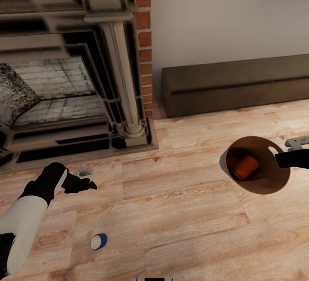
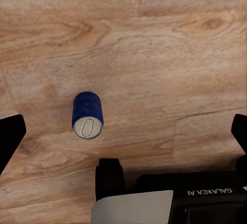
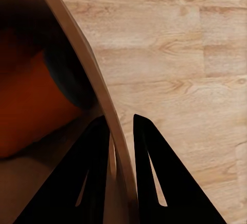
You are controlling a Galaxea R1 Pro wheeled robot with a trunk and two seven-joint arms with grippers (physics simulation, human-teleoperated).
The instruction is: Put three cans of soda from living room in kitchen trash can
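Note:
A dark blue can of soda [image 1: 98,241] [image 2: 87,115] stands upright on the wood floor, its grey top facing up. My left gripper [image 1: 87,181] [image 2: 123,136] hangs above it, open, its fingers wide on either side and not touching it. The tash can [image 1: 257,165] [image 3: 77,39], grey outside and coppery inside, is held off the floor at my right. My right gripper [image 1: 283,159] [image 3: 122,124] is shut on its rim, one finger inside and one outside. An orange can of soda [image 1: 246,167] [image 3: 31,111] lies in the bin, with a second orange shape beside it.
This is the living room. A brick fireplace [image 1: 64,83] with a stone column fills the back left. A long dark low cabinet [image 1: 236,83] runs along the white wall at the back right. Light wood floor [image 1: 171,203] stretches between my two arms.

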